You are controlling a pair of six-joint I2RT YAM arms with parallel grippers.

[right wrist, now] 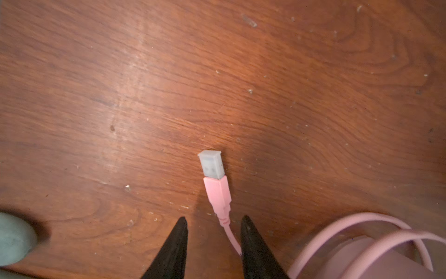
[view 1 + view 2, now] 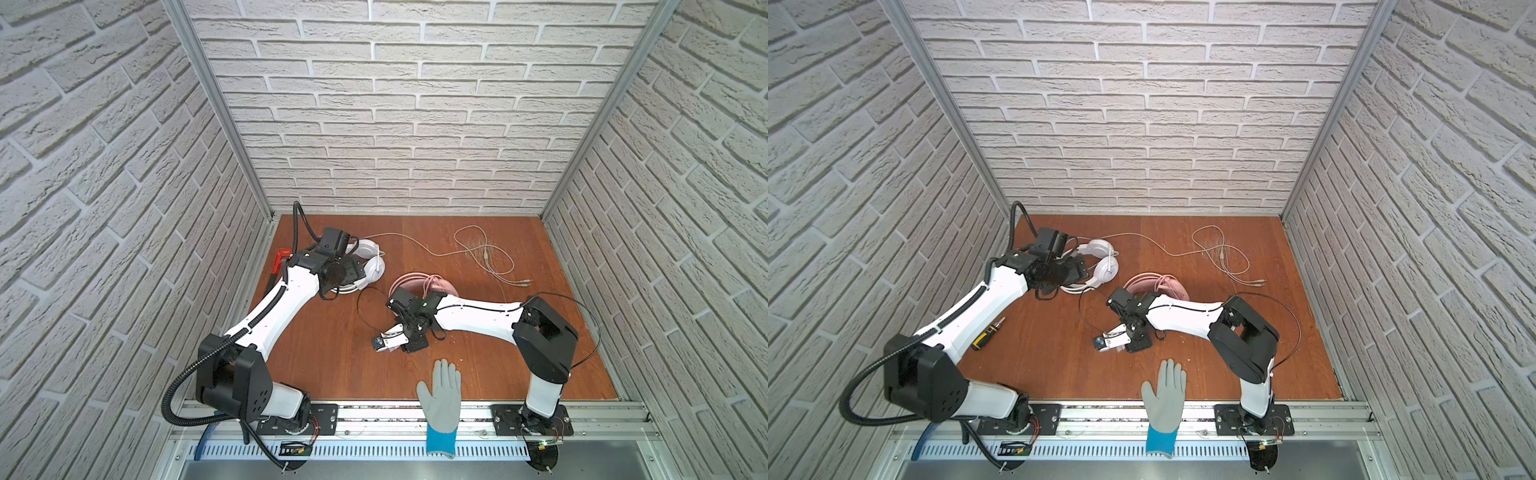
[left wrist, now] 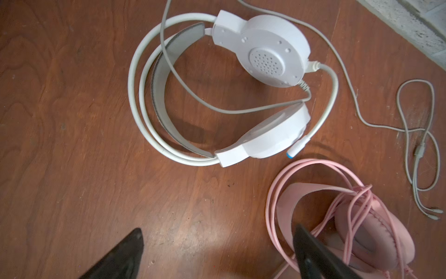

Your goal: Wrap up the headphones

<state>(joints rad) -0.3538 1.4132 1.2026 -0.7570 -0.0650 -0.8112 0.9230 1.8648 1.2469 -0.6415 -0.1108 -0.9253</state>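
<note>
Our right gripper stands part-spread and pinches nothing. The pink cable's grey-capped USB plug lies between its fingers on the brown wooden table, beside the pink over-ear headset, whose cord is already wound. Our left gripper is spread wide and empty, near the white over-ear headset. We judge the white one comes next: its thin pale cable trails loose and needs gathering.

Bench is reddish wood grain, semi-glossy, kinda dusty. White headset looks like smooth matt plastic with a grey fabric inner band. Pink headset has soft leathery pads. Glove is knit cloth.
</note>
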